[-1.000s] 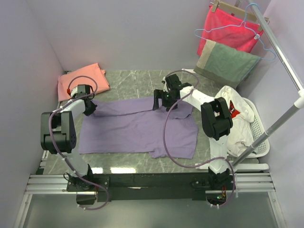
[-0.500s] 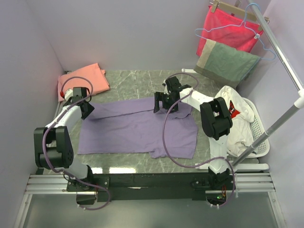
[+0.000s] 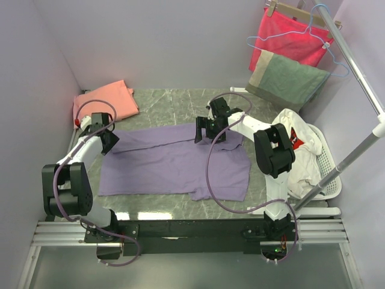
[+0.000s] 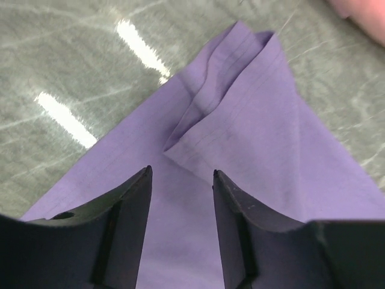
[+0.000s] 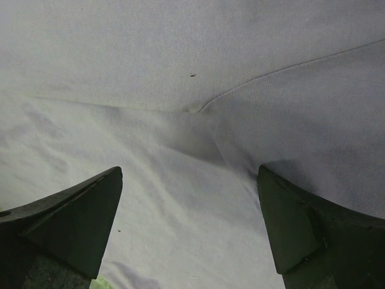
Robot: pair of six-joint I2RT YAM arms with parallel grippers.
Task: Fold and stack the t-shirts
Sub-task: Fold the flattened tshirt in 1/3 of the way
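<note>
Looks like the gripping stage of a lengthwise fold on the large lavender-purple short-sleeved cotton t-shirt [image 3: 174, 162]. Lies spread flat across the middle of the grey-green marbled tabletop [image 3: 174, 102], long axis running left to right, a sleeve-like flap jutting toward the near edge at the right; cannot tell which end carries the neck. Poised at its far-left corner with the left claw [image 3: 107, 138], fingers parted to a moderate gap and gripping nothing, aimed in the left wrist view at a small doubled-over crease that points toward the corner tip. Poised over the far edge, right of middle, with the right claw [image 3: 204, 133], spread wide and empty, pale cloth filling the view beneath. Calls next for lowering both onto that far edge, pinching the cloth, then lifting evenly and carrying it toward the near edge. Further off, at the far-left corner: a folded salmon-pink cotton t-shirt [image 3: 105, 102], probably the stacking spot.
</note>
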